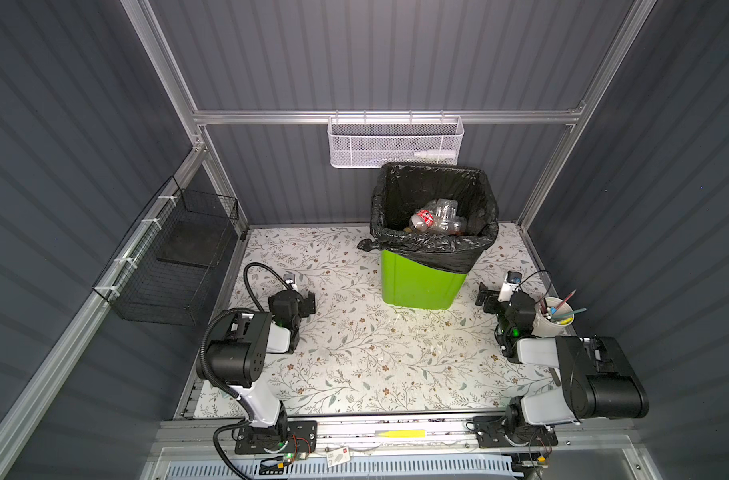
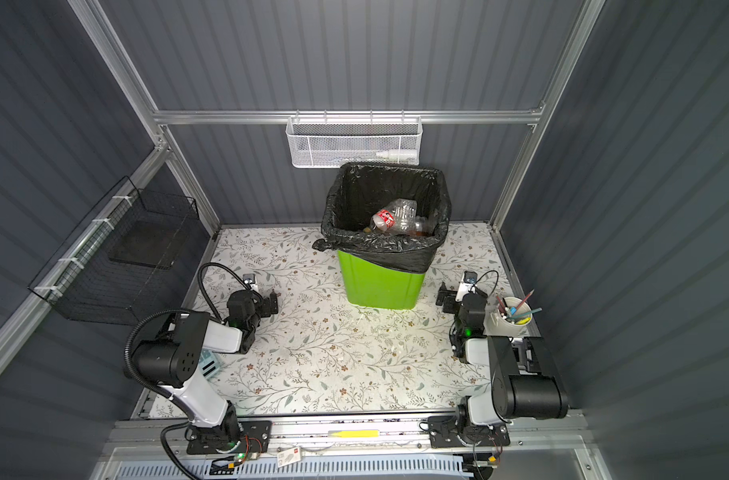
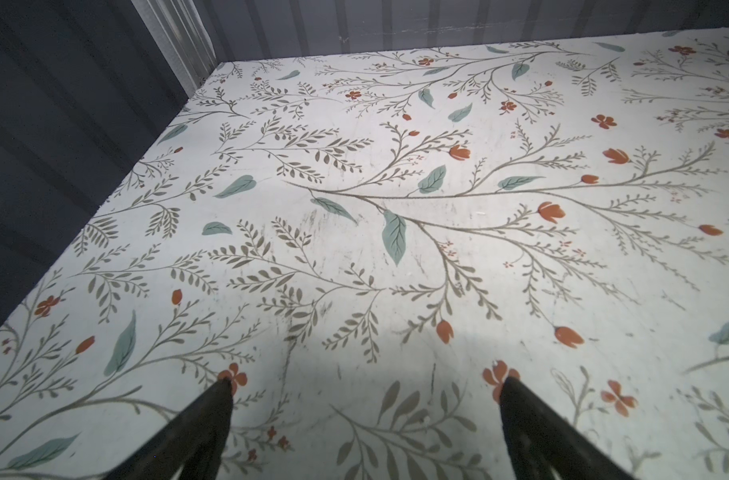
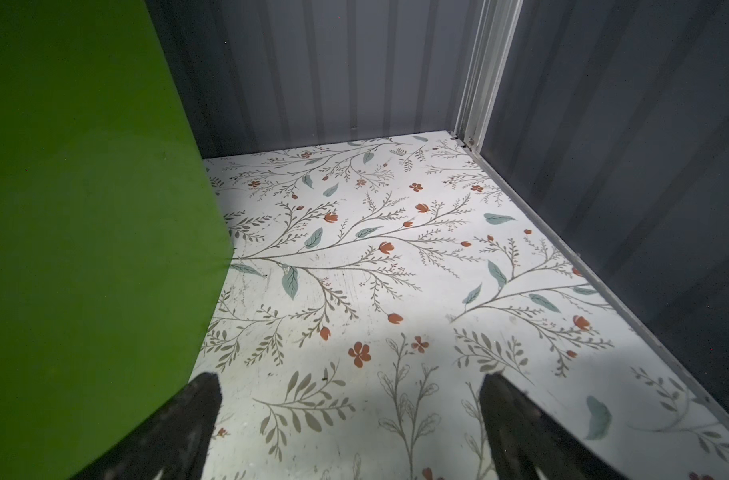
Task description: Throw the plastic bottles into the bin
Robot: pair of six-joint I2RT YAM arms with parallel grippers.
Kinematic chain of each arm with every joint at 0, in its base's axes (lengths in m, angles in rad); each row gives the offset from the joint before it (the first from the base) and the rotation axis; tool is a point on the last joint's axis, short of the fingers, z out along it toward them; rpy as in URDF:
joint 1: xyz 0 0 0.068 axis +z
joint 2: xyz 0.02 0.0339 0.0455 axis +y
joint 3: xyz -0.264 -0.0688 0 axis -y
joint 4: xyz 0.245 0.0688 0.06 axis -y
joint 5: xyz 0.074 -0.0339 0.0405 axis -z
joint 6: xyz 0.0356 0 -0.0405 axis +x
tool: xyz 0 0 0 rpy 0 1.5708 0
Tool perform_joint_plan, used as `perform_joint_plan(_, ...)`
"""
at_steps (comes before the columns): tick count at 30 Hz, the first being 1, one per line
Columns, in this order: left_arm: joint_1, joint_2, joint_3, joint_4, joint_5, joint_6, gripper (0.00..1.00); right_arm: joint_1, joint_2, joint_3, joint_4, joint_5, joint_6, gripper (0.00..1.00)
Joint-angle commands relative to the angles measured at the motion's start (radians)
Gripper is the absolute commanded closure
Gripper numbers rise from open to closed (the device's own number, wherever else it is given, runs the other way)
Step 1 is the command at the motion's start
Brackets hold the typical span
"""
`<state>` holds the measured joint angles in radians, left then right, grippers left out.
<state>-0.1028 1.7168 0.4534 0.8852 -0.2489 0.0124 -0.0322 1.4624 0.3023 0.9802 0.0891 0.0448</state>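
Observation:
The bin (image 1: 421, 282) (image 2: 379, 282) is tall and bright green, with a black bag folded over its rim, and stands at the back middle of the floral table (image 1: 354, 353). Several clear crushed plastic bottles (image 1: 437, 218) (image 2: 400, 218) lie inside it, one with a red label. No bottle shows on the table. My left gripper (image 1: 309, 302) (image 3: 367, 382) hangs open and empty, low over the table, left of the bin. My right gripper (image 1: 485, 297) (image 4: 350, 376) is open and empty just right of the bin, whose green wall (image 4: 84, 208) fills one side of the right wrist view.
A white mesh basket (image 1: 396, 141) holding a white squeeze bottle (image 1: 435, 154) hangs on the back rail above the bin. A black wire basket (image 1: 175, 257) is fixed to the left wall. A white cup of pens (image 1: 554, 318) stands by the right arm.

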Motion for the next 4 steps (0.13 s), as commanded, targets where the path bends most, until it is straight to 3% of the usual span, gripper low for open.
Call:
perform_joint_plan(1, 0.005, -0.002, 0.013, 0.030, 0.010, 0.012, 0.00, -0.005, 0.000, 0.012, 0.025, -0.003, 0.007, 0.01)
perform_joint_plan(4, 0.005, -0.002, 0.010, 0.037, 0.007, 0.014, 0.00, -0.005, 0.001, 0.012, 0.025, -0.003, 0.007, 0.01)
